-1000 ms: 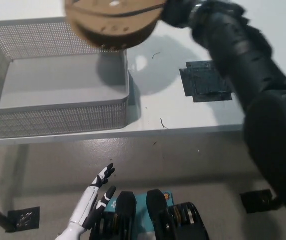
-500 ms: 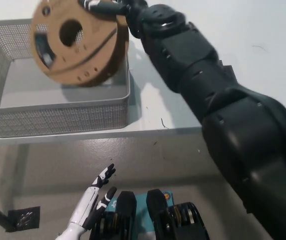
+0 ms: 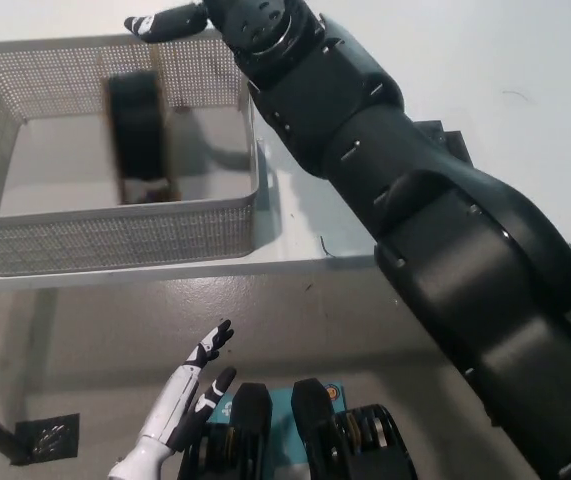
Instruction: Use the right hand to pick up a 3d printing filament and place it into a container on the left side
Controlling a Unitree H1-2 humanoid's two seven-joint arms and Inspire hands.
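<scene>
Low at the near edge, the white left hand point(image 3: 197, 385) rests below the table point(image 3: 385, 240), fingers spread and empty. Farther off, the grey mesh basket point(image 3: 115, 235) holds the filament spool point(image 3: 137, 137), which appears blurred and edge-on, apparently standing on its rim inside. Beyond it, the black right hand point(image 3: 180, 20) hovers over the basket's far wall, fingers extended, gripping nothing. Risk: the upright spool could roll or topple against the mesh, or the withdrawing arm could clip the basket's rim and drag it.
</scene>
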